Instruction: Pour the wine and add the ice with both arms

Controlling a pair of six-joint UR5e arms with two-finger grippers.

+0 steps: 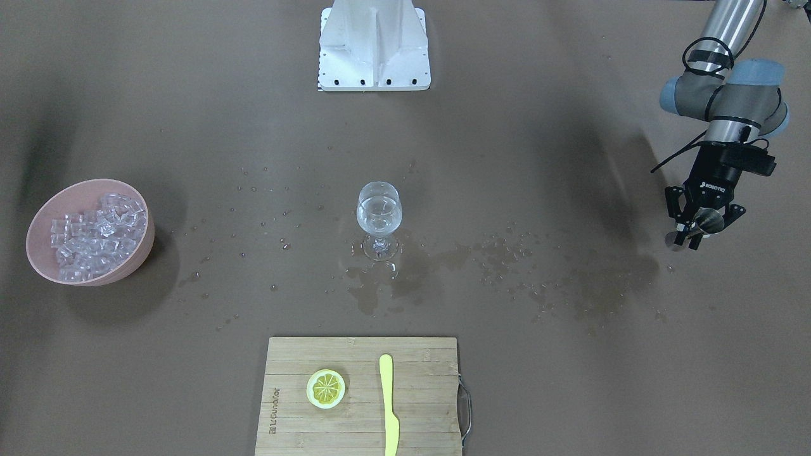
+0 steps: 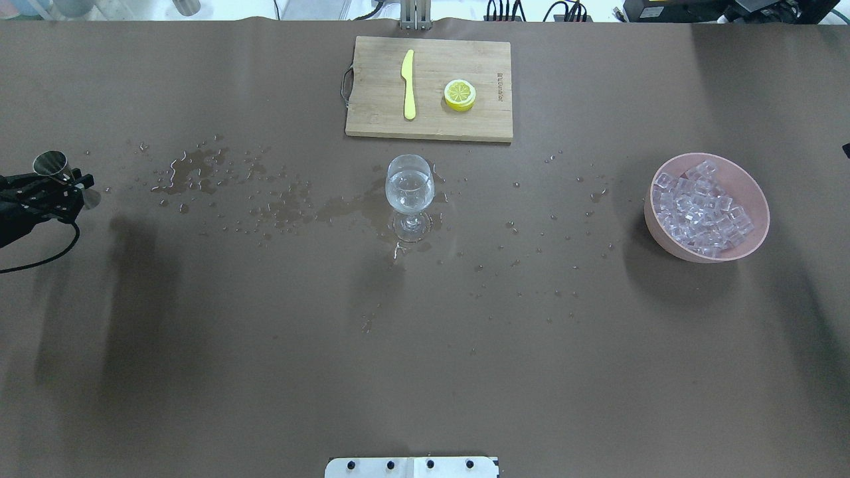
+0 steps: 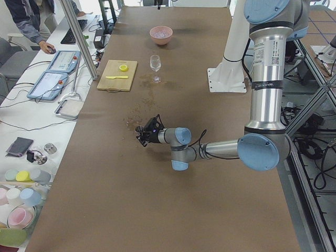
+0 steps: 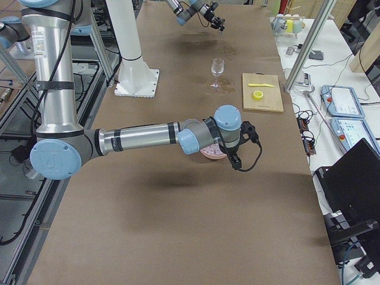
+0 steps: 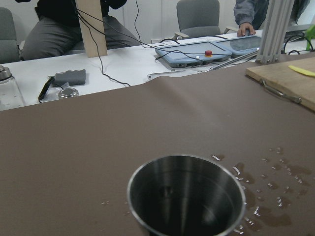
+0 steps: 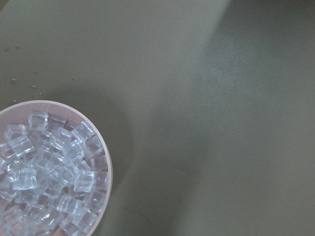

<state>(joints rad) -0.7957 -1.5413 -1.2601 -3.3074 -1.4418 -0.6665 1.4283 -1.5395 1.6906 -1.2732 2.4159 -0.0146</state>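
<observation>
A stemmed wine glass [image 1: 379,215] stands mid-table, about half full of clear wine; it also shows in the overhead view [image 2: 410,192]. A pink bowl [image 1: 136,253] full of small clear ice cubes [image 2: 700,206] sits on the robot's right side. My left gripper [image 1: 694,229] is far out on the robot's left, shut on a small steel cup [image 2: 52,164]. In the left wrist view the steel cup [image 5: 187,196] is upright and looks empty. My right gripper [image 4: 233,155] hangs beside and above the bowl [image 6: 106,162]. It is open.
A wooden cutting board [image 2: 491,119] with a yellow knife [image 2: 408,93] and a lemon slice [image 2: 459,94] lies beyond the glass. Wet spill patches [image 2: 199,169] stretch from the glass toward the left gripper. The white base block [image 1: 374,44] stands at the robot's edge.
</observation>
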